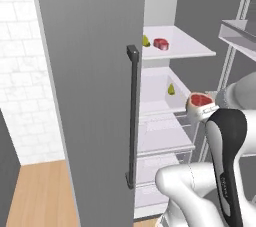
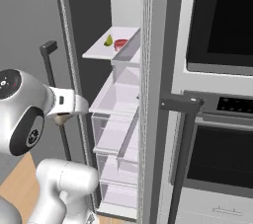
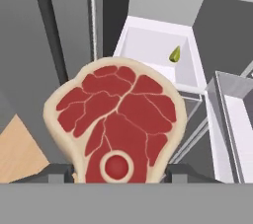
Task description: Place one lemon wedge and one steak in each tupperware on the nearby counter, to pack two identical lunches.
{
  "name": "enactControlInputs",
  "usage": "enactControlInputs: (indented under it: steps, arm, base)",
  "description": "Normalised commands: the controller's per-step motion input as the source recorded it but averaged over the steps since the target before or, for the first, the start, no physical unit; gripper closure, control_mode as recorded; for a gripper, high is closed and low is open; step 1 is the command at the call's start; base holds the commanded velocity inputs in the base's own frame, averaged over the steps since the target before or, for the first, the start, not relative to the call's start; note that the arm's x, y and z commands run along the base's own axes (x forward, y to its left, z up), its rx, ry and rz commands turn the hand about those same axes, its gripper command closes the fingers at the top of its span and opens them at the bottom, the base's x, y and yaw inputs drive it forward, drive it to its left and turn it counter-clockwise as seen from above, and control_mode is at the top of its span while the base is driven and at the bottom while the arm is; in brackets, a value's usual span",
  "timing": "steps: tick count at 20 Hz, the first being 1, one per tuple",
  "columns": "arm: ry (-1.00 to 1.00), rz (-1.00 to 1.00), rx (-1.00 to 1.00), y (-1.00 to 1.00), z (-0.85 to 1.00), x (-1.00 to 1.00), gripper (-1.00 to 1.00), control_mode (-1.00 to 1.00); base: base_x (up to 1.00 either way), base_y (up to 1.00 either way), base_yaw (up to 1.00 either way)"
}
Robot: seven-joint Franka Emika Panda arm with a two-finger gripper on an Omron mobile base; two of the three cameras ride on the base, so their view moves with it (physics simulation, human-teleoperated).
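Note:
A raw red steak (image 3: 118, 119) with a pale fat rim and a round bone stands upright between my finger tips, and my gripper (image 3: 118, 173) is shut on it. From the left base it shows as the steak (image 1: 201, 101) held in front of the open fridge, level with the middle shelf. Another steak (image 1: 161, 44) and a lemon wedge (image 1: 146, 41) lie on the upper shelf. A second lemon wedge (image 1: 171, 89) sits on the shelf below, also seen as the lemon wedge (image 3: 175, 54) ahead of the hand. The tupperware and the counter are out of view.
The open grey fridge door (image 1: 90, 96) with its black handle (image 1: 133, 116) stands close on the left. A door bin (image 1: 240, 33) juts out at upper right. A built-in oven stack (image 2: 217, 94) flanks the fridge. Clear drawers (image 2: 116, 134) fill the lower fridge.

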Motion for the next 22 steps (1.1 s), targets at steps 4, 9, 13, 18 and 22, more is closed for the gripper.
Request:
enactControlInputs:
  steps: [4,9,13,18,22]
  arm:
    - [0.00,0.00,0.00,0.00,0.00,0.00,1.00,1.00]
    - [0.00,0.00,0.00,0.00,0.00,0.00,1.00,1.00]
    - [0.00,0.00,0.00,0.00,0.00,0.00,1.00,1.00]
    - [0.00,0.00,0.00,0.00,0.00,0.00,1.00,1.00]
    - [0.00,0.00,0.00,0.00,0.00,0.00,1.00,1.00]
  base:
    - [-1.00,0.33,0.00]
    - [-0.92,0.50,-0.14]
    - [-0.33,0.49,-0.50]
    - [-0.06,0.15,-0.88]
    - [0.00,0.08,-0.97]
